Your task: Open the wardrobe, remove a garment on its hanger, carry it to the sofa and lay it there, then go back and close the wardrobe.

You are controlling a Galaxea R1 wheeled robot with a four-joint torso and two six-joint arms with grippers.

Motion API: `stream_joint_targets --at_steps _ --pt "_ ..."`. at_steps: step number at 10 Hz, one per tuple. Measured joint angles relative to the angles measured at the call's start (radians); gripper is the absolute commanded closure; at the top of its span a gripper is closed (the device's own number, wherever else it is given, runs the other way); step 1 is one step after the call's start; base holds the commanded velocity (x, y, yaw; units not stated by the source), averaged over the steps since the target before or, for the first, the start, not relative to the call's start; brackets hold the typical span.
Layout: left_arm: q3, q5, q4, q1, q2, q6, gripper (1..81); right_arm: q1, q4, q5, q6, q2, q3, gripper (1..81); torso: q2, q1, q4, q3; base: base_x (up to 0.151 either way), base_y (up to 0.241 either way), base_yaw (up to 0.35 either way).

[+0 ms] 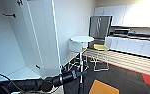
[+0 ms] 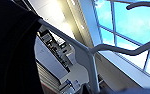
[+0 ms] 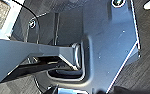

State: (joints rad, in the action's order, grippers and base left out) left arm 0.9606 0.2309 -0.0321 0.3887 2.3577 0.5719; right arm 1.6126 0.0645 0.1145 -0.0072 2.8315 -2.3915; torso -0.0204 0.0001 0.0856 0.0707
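Observation:
The wardrobe (image 1: 21, 50) stands open at the left, its white inside bare under a short dark rail (image 1: 9, 15), with one slim door (image 1: 44, 37) swung out toward me. My left arm reaches in low from the left, and its gripper (image 1: 77, 72) is to the right of the door's edge. In the left wrist view the thin white hanger (image 2: 116, 50) is close up in the air, its hook (image 2: 141, 3) against bright windows. The black garment (image 2: 13, 55) hangs limp from it. The left gripper is shut on the hanger.
A round white table (image 1: 81, 38) on a thin pedestal and a yellow chair (image 1: 100, 47) stand just right of the wardrobe door. White kitchen counters (image 1: 133, 45) run along the far right. Dark carpet with an orange patch (image 1: 102, 88) lies ahead.

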Motion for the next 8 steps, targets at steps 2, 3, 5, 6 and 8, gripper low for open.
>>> stream_joint_targets --at_steps 2,3,5,6,8 --pt "-0.003 -0.006 -0.008 0.0 -0.001 0.0 81.1 0.0 0.0 0.001 0.0 0.0 -0.002 1.0 0.0 0.0 0.0 0.0 0.0 0.0 -0.234" --pt "-0.005 -0.016 -0.01 0.0 -0.006 0.0 81.1 0.001 0.0 0.01 0.0 0.001 -0.002 1.0 0.0 0.0 0.0 0.0 0.0 0.0 -0.234" --pt "-0.008 -0.015 -0.014 0.004 -0.023 0.0 81.1 0.003 0.001 0.028 0.0 0.01 -0.006 1.0 0.0 0.0 0.0 0.0 0.0 0.0 -0.234" --pt "-0.008 -0.014 -0.029 0.021 -0.022 -0.003 81.1 0.002 0.002 0.031 0.0 0.011 -0.006 1.0 0.0 0.0 0.0 0.0 0.0 0.0 -0.234" --pt "-0.008 -0.015 -0.039 0.045 -0.02 -0.006 81.1 0.002 0.002 0.032 0.0 0.011 -0.011 1.0 0.0 0.0 0.0 0.0 0.0 0.0 -0.234"
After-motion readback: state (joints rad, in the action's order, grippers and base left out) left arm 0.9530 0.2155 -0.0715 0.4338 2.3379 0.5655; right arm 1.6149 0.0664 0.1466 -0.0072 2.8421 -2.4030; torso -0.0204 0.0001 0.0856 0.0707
